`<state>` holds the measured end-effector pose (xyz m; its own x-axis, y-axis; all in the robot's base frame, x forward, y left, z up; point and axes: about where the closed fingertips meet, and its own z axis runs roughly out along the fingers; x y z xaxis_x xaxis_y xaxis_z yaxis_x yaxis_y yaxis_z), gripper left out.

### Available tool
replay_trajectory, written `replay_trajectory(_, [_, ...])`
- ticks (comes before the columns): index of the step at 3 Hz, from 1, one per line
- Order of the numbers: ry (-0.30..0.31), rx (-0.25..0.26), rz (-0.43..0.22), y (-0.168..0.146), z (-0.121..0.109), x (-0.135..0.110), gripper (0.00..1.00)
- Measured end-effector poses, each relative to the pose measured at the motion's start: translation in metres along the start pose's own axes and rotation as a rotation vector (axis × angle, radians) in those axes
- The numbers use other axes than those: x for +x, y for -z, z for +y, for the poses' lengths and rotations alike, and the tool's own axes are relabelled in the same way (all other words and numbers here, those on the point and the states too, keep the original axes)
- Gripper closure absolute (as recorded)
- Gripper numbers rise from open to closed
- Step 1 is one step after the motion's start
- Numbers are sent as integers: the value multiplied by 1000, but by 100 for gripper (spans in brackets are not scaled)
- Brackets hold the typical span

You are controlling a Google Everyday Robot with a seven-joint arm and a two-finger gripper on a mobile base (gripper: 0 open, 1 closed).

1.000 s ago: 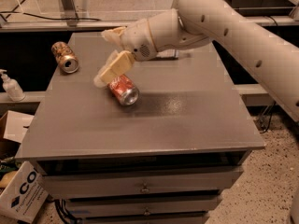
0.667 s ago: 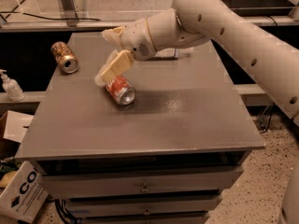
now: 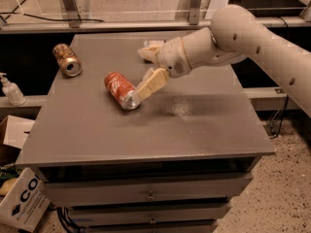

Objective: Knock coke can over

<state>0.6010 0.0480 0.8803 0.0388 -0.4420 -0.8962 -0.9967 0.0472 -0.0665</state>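
Coke can [image 3: 118, 88] is flat on its side, left of middle on the grey table [image 3: 194, 125], silver end facing lower right. The pale arm [image 3: 252, 38] comes in from the right. Its gripper [image 3: 144, 73] sits just right of the can, fingers [image 3: 151, 83] spread apart, the lower one against the can's end. A brownish can [image 3: 67, 59] lies at the table's upper left.

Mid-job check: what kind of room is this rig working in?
Likely a lab or workshop: a grey drawer cabinet as the work surface, a cardboard box beside it, speckled floor, a cable behind. The gripper hovers open beside the coke can, which lies on its side.
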Motion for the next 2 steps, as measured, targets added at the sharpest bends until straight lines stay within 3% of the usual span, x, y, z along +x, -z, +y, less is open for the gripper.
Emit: replay_trajectory(2, [-123,141,59,104,11,81,0])
